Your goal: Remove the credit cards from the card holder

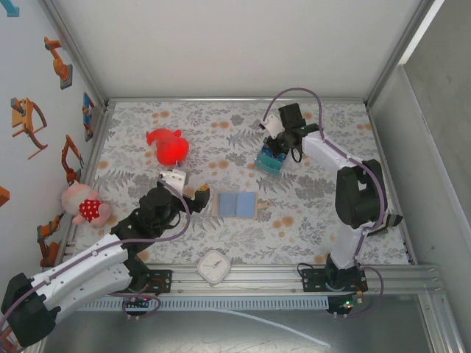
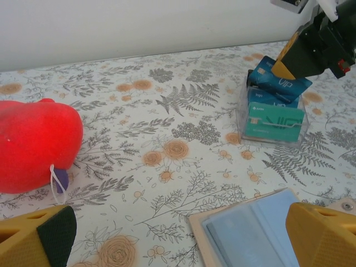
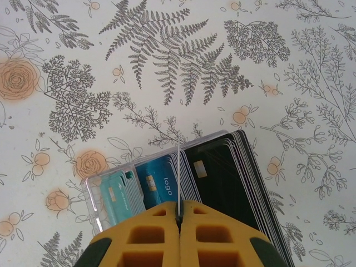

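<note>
Credit card (image 2: pixel 278 80), blue with pale lettering, is pinched at one edge by the right tool (image 3: pixel 179 214), whose jaws are closed tight on it, above a clear tray (image 2: pixel 272 122) of stacked cards at the far side of the flowered bench (image 1: pixel 309 198). The card is held tilted, its lower end just over the stack, a pose judged to suit slipping it in among the others. The card holder (image 1: pixel 235 204) is laid open and flat near the middle of the bench, pale blue lining upward, so that its pockets can be reached from above; whether any cards sit in them cannot be told. The left tool (image 1: pixel 197 198) is shown with its jaws spread wide and empty, high over the bench just beside the holder's left edge; a corner of the holder is seen between its fingers in the left wrist view. The holder is well apart from the right tool. A red plush toy (image 1: pixel 168 145) is set apart from both.
</note>
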Tool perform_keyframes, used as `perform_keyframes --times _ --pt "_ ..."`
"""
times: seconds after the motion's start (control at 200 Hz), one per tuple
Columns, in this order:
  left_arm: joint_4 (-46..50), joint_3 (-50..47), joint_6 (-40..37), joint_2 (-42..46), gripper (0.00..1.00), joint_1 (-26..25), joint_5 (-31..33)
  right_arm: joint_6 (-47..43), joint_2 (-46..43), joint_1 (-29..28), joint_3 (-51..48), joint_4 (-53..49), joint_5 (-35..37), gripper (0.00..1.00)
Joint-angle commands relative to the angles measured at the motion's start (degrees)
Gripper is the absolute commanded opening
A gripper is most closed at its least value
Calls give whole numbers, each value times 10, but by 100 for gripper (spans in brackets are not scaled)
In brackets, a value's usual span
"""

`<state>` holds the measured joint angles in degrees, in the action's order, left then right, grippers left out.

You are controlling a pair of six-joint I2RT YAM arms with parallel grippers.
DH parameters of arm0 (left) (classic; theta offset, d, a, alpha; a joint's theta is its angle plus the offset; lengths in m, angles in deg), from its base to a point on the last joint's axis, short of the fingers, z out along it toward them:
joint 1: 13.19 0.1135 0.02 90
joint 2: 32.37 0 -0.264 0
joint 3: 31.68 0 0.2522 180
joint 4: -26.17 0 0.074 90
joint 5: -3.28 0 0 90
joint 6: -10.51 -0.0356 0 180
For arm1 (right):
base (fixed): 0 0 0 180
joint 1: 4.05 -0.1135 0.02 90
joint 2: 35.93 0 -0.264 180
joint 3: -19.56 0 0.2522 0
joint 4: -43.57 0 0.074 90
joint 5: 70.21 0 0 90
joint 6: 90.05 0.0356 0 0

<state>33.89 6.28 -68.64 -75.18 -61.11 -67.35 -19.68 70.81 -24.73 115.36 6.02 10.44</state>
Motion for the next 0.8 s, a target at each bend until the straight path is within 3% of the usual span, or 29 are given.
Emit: perform_keyframes --times 0.0,0.791 --pt "-18 -10 9 17 97 5 10 -27 10 6 4 -17 -4 0" --pt "-32 -12 19 29 97 13 15 -54 47 6 15 -64 -10 0"
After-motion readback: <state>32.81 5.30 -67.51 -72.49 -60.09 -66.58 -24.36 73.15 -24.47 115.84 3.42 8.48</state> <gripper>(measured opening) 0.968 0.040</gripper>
